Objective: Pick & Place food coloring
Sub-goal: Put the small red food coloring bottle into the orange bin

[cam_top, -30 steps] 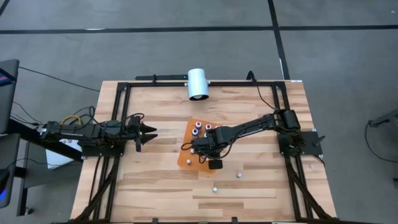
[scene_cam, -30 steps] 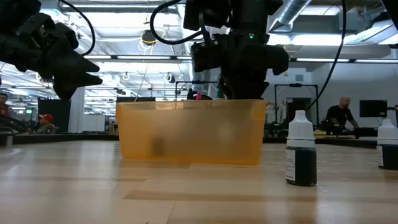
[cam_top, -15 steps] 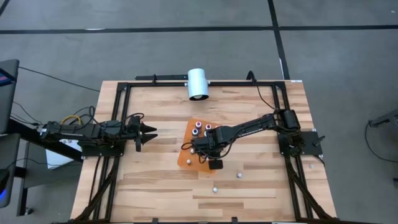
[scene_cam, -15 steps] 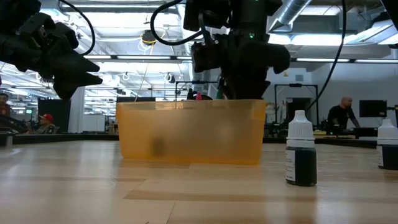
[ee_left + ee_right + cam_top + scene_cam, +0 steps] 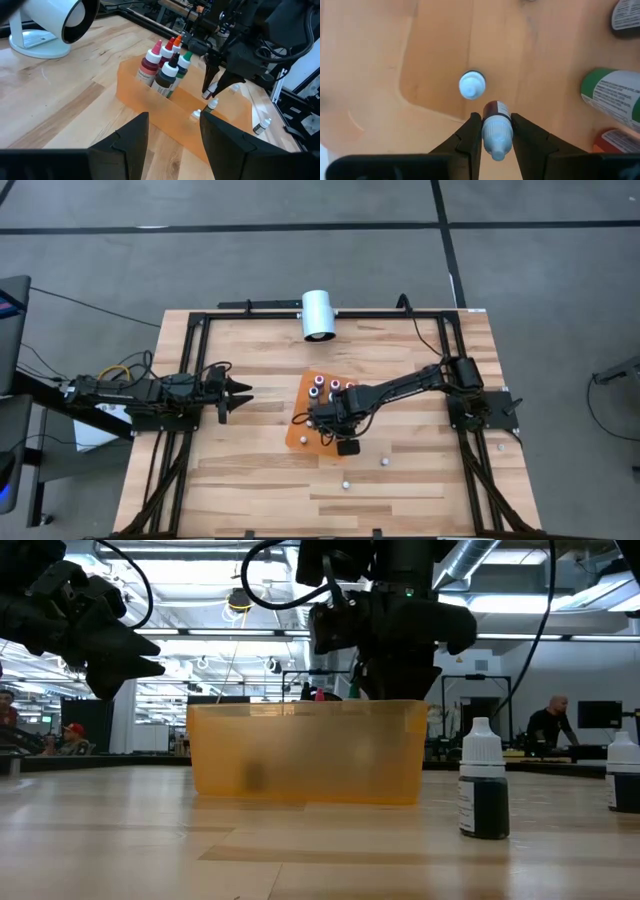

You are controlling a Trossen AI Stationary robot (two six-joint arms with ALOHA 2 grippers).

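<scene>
The food coloring is a set of tiny dropper bottles, most of them in the translucent orange bin [image 5: 150, 107]: a cluster of upright bottles [image 5: 162, 70] with pink, red, orange, black and green tops stands at the bin's end nearer the white cylinder [image 5: 319, 314]. A white-capped bottle [image 5: 471, 85] stands upright on the bin floor, and just beside it a dark-red bottle [image 5: 496, 125] with a white cap is pinched between the jaws of the right gripper [image 5: 494, 131]. Outside the bin, a dark-bodied, white-capped bottle [image 5: 485, 792] stands upright on the counter [image 5: 250, 470], with another [image 5: 622, 772] farther from the bin.

1. The floor [image 5: 300, 250] is gray with dark lines.
2. The wooden table [image 5: 250, 470] has a black frame.
3. Bright ceiling lights [image 5: 200, 635] shine above.
4. A person [image 5: 548, 725], maybe seated, is far behind.
</scene>
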